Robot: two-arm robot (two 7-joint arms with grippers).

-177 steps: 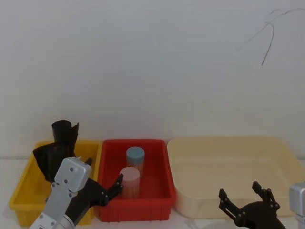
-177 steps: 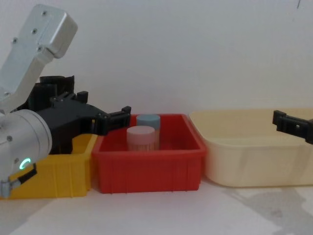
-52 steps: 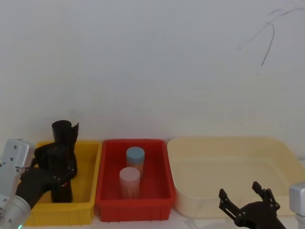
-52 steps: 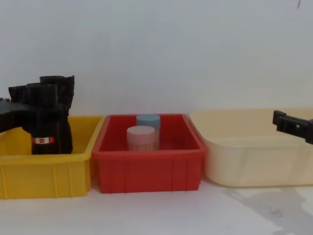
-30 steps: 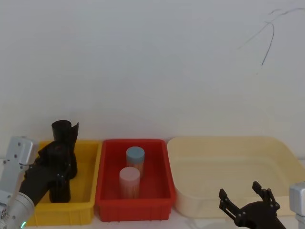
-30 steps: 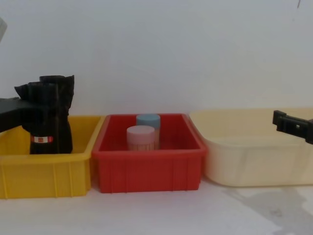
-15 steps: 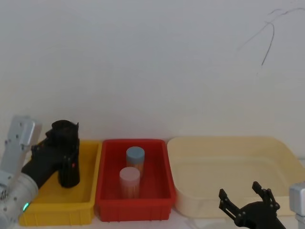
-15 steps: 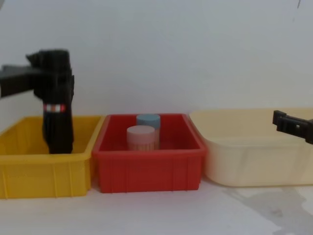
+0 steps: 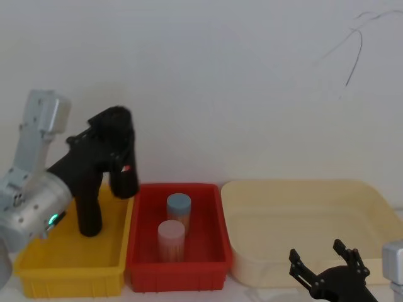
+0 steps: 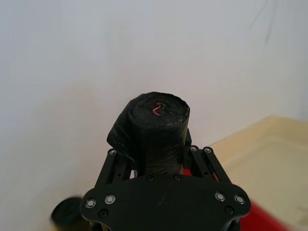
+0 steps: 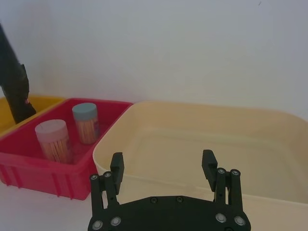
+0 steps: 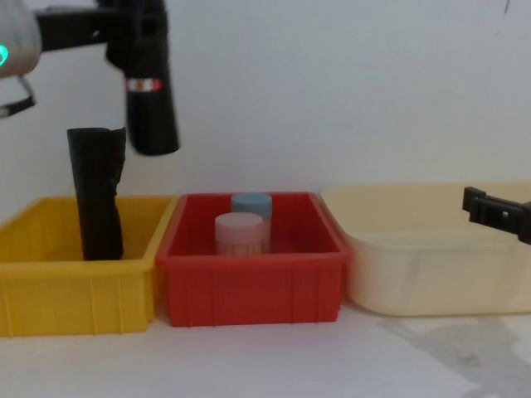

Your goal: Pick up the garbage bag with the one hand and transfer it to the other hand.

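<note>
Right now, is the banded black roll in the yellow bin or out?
Out: the left gripper holds the roll in midair, higher than the yellow bin.

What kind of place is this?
Likely a robot practice table, not a home: yellow bin, red bin and cream bin along a plain white wall, the left gripper holding a garbage bag aloft, the right gripper parked low.
</note>
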